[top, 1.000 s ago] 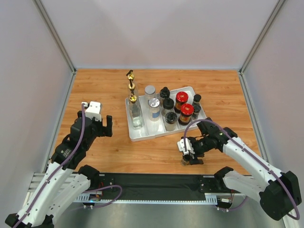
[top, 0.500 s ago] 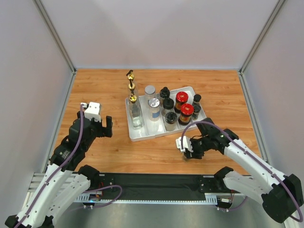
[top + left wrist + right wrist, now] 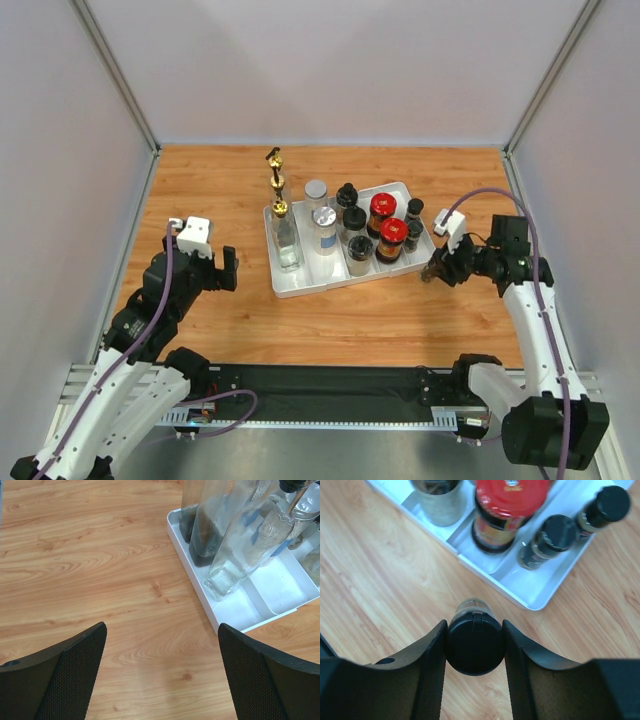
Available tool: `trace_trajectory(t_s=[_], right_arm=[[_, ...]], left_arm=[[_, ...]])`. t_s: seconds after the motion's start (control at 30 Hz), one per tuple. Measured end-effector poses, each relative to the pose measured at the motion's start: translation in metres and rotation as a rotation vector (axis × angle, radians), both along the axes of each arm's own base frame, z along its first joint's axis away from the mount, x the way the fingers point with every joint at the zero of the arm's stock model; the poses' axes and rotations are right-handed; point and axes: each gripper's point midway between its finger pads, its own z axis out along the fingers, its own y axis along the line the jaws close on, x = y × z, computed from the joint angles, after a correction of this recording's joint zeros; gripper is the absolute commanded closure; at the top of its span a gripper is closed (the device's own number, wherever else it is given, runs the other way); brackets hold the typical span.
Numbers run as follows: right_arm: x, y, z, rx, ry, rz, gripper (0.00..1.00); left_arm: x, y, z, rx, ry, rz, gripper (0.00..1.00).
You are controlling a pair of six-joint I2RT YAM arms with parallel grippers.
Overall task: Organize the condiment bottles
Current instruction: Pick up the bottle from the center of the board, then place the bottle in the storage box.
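Observation:
My right gripper (image 3: 434,272) is shut on a small black-capped spice jar (image 3: 474,642), held upright just off the near right corner of the white divided tray (image 3: 300,288). The tray holds the other condiment bottles: tall clear gold-spouted bottles (image 3: 286,242), silver-lidded clear jars (image 3: 324,219), red-lidded dark jars (image 3: 393,233) and black-capped jars (image 3: 348,196). In the right wrist view a red-lidded jar (image 3: 507,500) and two black-capped jars (image 3: 555,532) stand in the tray (image 3: 520,597) ahead of the held jar. My left gripper (image 3: 226,268) hangs open over bare wood left of the tray, with nothing between its fingers (image 3: 75,665).
Grey walls enclose the wooden table (image 3: 200,190) on the left, back and right. The clear bottles (image 3: 240,545) stand along the tray's left rim (image 3: 192,565), close to my left gripper. The black rail (image 3: 320,385) with both arm bases runs along the near edge.
The right gripper closed on the black-capped jar near the front edge, then carried it right and back to the tray's near right corner. The left arm barely moved.

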Motion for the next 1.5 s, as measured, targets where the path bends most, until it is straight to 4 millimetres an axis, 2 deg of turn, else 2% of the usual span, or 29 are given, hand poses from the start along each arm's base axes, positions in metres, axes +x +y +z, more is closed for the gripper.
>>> trace_trajectory(t_s=[0.07,0.27,0.6,1.07,1.17,1.2,1.37,1.47,1.5], right_arm=[[0.011,-0.012,0.006,0.032,0.004,-0.073,1.0],[0.037,-0.019,0.01,0.094,0.012,-0.163,1.0],[0.081,-0.03,-0.006,0.101,0.038,-0.24,1.0],[0.109,-0.031,-0.033,0.087,0.072,-0.268,0.96],[0.109,-0.027,-0.042,0.073,0.096,-0.257,0.88],[0.109,-0.025,-0.044,0.068,0.101,-0.253,0.83],[0.11,-0.028,-0.052,0.04,0.109,-0.249,0.75],[0.109,-0.029,-0.057,0.028,0.113,-0.242,0.64],[0.109,-0.029,-0.059,0.024,0.115,-0.24,0.57]], left_arm=[[0.0,0.0,0.001,-0.002,-0.002,-0.003,0.0],[0.0,-0.001,0.003,-0.007,-0.01,-0.004,0.0],[0.0,-0.001,0.003,-0.007,-0.011,-0.004,0.0],[0.0,-0.001,0.003,-0.007,-0.011,-0.007,0.0],[0.0,-0.001,0.003,-0.006,-0.011,-0.007,0.0],[0.0,-0.001,0.003,-0.005,-0.011,-0.007,0.0],[0.0,-0.001,0.003,-0.006,-0.011,-0.009,0.0],[0.0,-0.002,0.002,-0.006,-0.011,-0.011,0.0],[0.0,-0.002,0.003,-0.006,-0.011,-0.012,0.0]])
